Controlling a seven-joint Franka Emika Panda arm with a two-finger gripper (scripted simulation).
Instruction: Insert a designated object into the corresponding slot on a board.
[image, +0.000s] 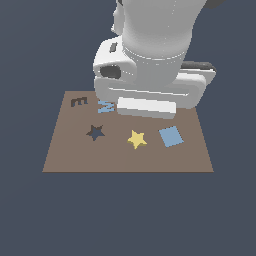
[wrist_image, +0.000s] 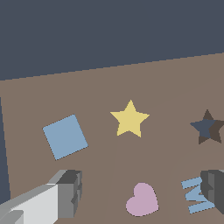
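Wrist view, gripper (wrist_image: 142, 192) spread wide and holding nothing, yellow star (wrist_image: 129, 119) flat on the brown board (wrist_image: 166, 83) ahead of the fingers (wrist_image: 70, 192), untouched, star-shaped slot (wrist_image: 208, 127) beyond one fingertip, pink heart (wrist_image: 142, 200) between the fingers.
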